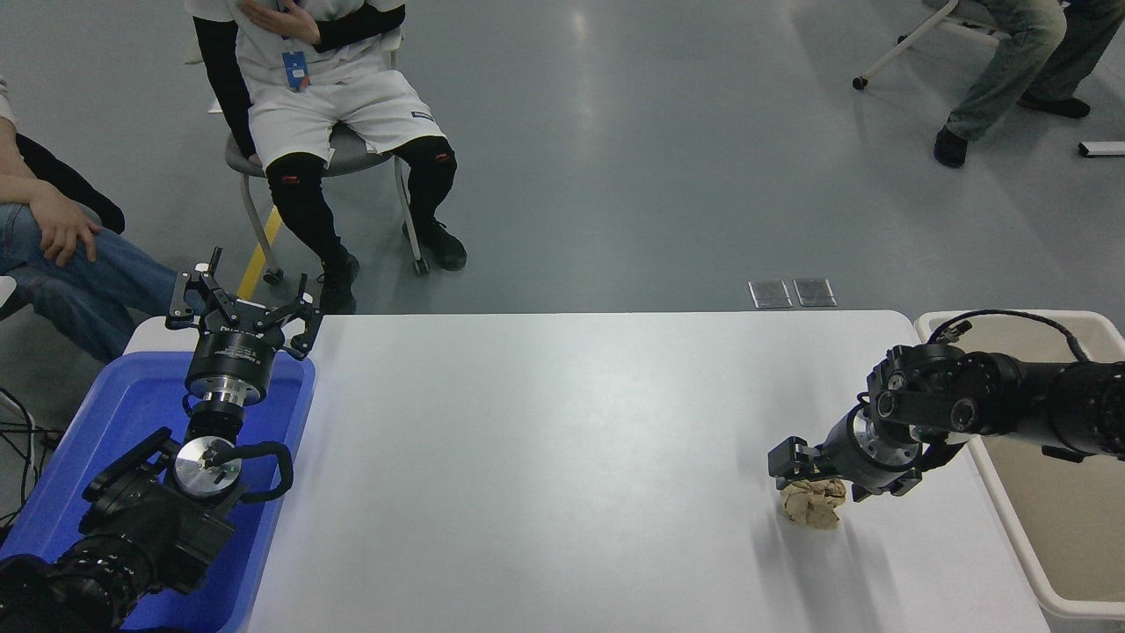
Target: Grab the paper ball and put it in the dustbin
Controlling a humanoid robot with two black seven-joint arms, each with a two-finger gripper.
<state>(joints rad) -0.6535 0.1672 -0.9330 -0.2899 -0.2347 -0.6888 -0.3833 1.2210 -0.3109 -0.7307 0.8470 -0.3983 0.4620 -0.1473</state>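
The tan crumpled paper ball (813, 508) lies on the white table (545, 457) near its right side. My right gripper (824, 479) comes in from the right edge and sits low over the ball, open, one finger to the ball's left and one to its right. The ball's top is partly hidden by the gripper. The beige dustbin (1019, 545) with its off-white rim stands just past the table's right edge, under my right arm. My left gripper (242, 303) is parked open over the blue tray at the lower left.
A bright blue tray (132, 413) sits at the table's left end. A person (325, 105) sits on a chair beyond the far edge, another person (53, 229) at the left edge, a third person's legs (1011, 61) at the top right.
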